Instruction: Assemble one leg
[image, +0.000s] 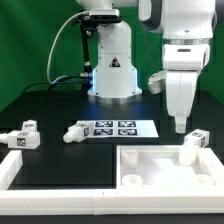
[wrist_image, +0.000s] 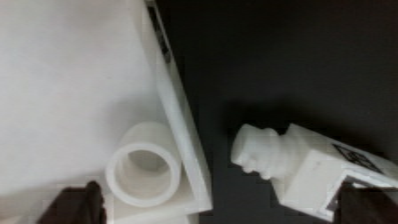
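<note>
A white leg (image: 193, 146) with a black-and-white tag lies just beyond the far right corner of the large white rimmed panel (image: 150, 152). My gripper (image: 180, 124) hangs just above it and slightly to the exterior view's left, open and empty. In the wrist view the leg (wrist_image: 306, 166) lies beside the panel's edge, close to a round corner socket (wrist_image: 143, 166). My gripper (wrist_image: 224, 212) straddles the panel edge and the leg. Its dark fingertips (wrist_image: 71, 205) show far apart at the picture's lower corners.
More legs lie at the exterior view's left (image: 25, 135) and beside the marker board (image: 75, 132). The marker board (image: 112, 127) lies mid-table. The robot base (image: 113, 70) stands behind it. The table is black.
</note>
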